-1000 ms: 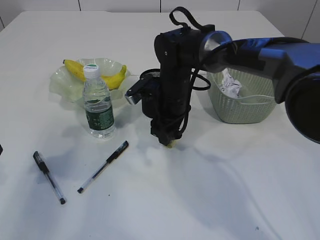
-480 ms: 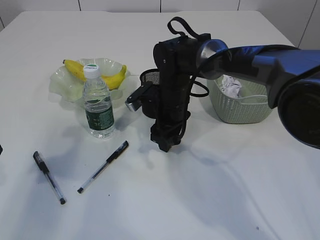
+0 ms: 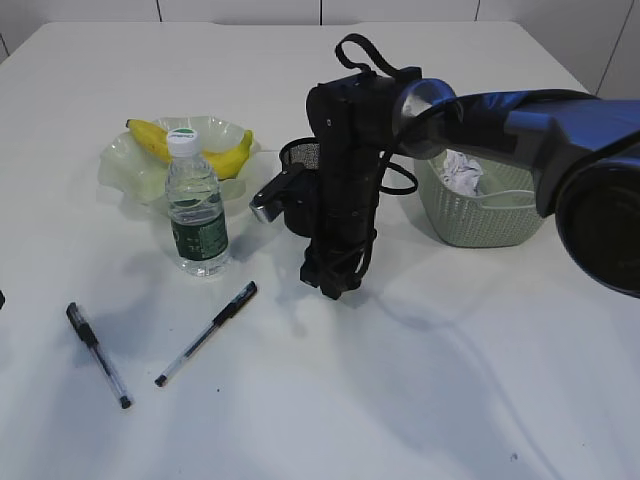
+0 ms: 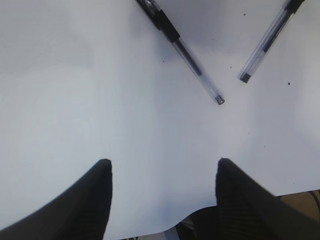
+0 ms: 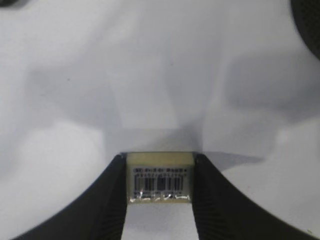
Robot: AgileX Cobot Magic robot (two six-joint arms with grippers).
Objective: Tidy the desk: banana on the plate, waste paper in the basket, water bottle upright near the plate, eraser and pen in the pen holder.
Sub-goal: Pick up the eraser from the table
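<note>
Above the table (image 3: 450,400), beside the black mesh pen holder (image 3: 298,160), I'm clamping my right gripper's (image 5: 159,185) fingers (image 5: 112,200) on the barcoded eraser (image 5: 160,178). My left gripper's (image 4: 162,167) fingers are sitting apart near two pens (image 4: 186,53).

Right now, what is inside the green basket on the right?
A crumpled wad of waste paper lies inside the basket, against its back-left side. The near wall hides the basket floor, so anything lying lower down cannot be seen.
</note>
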